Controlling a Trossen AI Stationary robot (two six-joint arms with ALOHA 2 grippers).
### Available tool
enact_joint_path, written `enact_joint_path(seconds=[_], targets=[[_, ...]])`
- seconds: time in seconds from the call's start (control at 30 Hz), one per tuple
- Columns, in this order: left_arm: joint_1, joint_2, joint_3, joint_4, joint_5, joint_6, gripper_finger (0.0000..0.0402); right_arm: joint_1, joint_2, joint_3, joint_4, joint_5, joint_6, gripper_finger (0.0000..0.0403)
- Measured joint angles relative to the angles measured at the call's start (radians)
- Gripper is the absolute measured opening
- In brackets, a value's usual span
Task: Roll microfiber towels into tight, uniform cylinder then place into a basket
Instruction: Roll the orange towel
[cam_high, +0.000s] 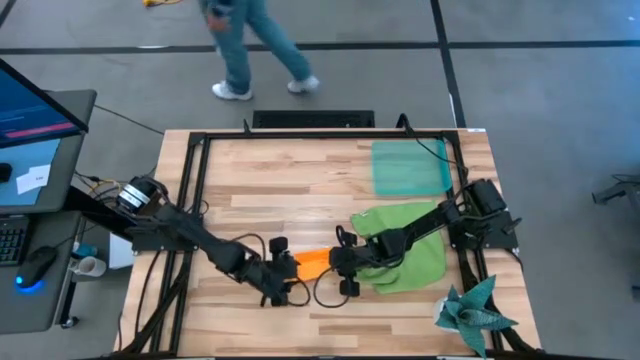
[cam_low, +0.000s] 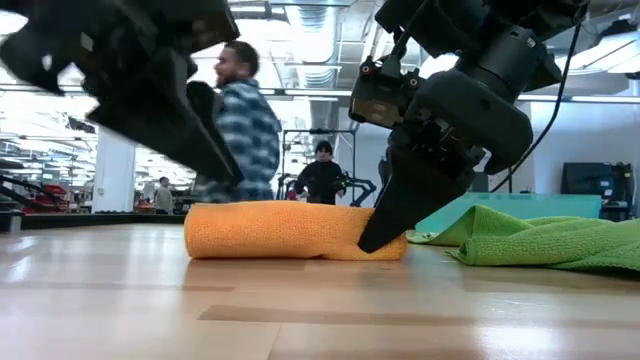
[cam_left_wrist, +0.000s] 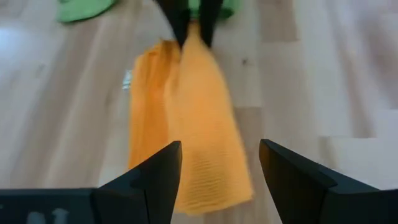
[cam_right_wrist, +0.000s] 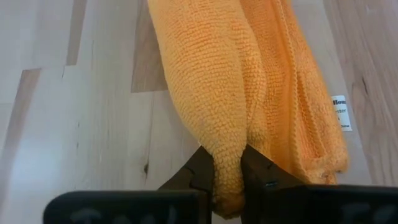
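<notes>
Rolled orange towel (cam_right_wrist: 249, 93) lies pinched at one end in right pincer (cam_right_wrist: 227, 171).

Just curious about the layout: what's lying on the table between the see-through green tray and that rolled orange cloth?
From above, the lime green towel lies between the basket and the orange towel, with the right arm stretched over it.

The rolled orange microfiber towel (cam_high: 313, 262) lay mid-surface, left of the spread lime green towel (cam_high: 412, 255); the translucent teal plastic basket (cam_high: 408, 168) sat farther back.
</notes>
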Motion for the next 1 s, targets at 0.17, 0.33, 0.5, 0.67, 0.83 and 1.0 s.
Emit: enact_joint_path(seconds=[0.17,0.33,0.5,0.67,0.83,1.0], targets=[[-0.009,0.048,0.000,0.011,-0.052,-0.027,0.0210,-0.001,0.000,0.000,0.000,-0.003,0.000,0.0056],[-0.011,0.099,0.001,0.071,-0.006,-0.042,0.0210,-0.001,0.000,0.000,0.001,-0.004,0.000,0.0056],[-0.005,0.117,0.002,0.062,-0.003,-0.078,0.0210,-0.002,0.000,0.000,0.001,-0.004,0.023,0.0056],[0.025,0.117,0.002,-0.001,-0.031,-0.106,0.0186,0.000,0.000,-0.001,0.004,-0.008,0.037,0.0056],[0.076,0.139,0.006,-0.014,0.047,-0.142,0.0092,-0.003,-0.001,0.000,0.003,-0.046,0.037,0.0056],[0.117,0.136,0.007,0.027,0.225,-0.166,0.0018,-0.007,0.003,0.025,-0.012,-0.210,0.051,0.0056]])
